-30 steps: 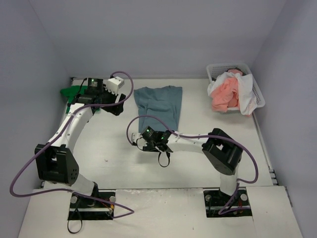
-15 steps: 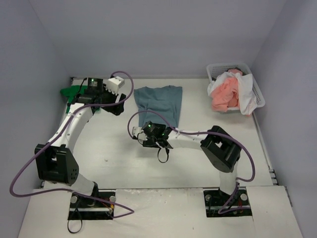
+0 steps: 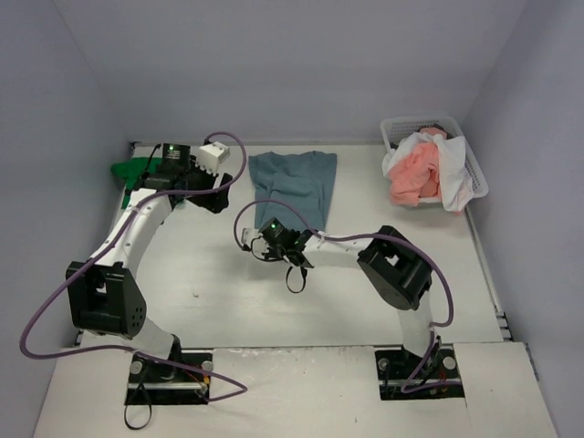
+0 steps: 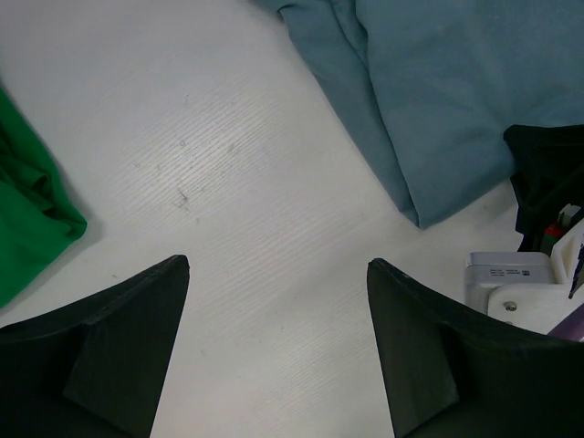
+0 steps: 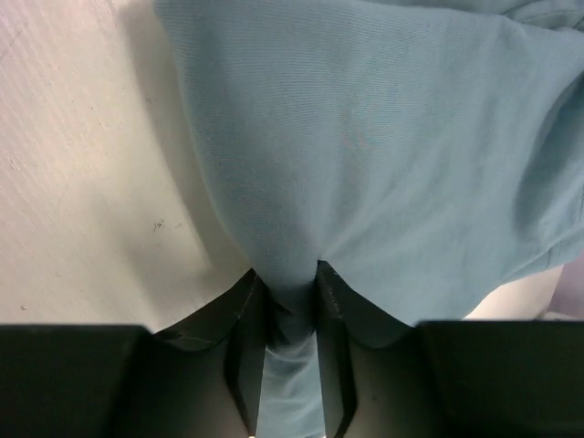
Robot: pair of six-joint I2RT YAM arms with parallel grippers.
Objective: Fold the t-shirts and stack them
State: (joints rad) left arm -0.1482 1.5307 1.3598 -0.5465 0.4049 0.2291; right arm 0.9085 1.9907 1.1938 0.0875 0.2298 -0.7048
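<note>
A light blue t-shirt lies folded lengthwise on the table, its near hem bunched under my right gripper. In the right wrist view the right gripper is shut on a pinch of that light blue t-shirt. A bright green t-shirt lies at the far left, and its edge shows as the green t-shirt in the left wrist view. My left gripper stands open over bare table between the green shirt and the light blue t-shirt. Salmon pink and white t-shirts are heaped in the basket.
The white mesh basket stands at the far right corner, near the right wall. Purple cables loop from both arms over the table. The right arm's wrist shows at the edge of the left wrist view.
My right gripper moved forward onto the near hem of the light blue t-shirt and closed on it; the shirt's near edge has shifted back. The left arm stayed still.
</note>
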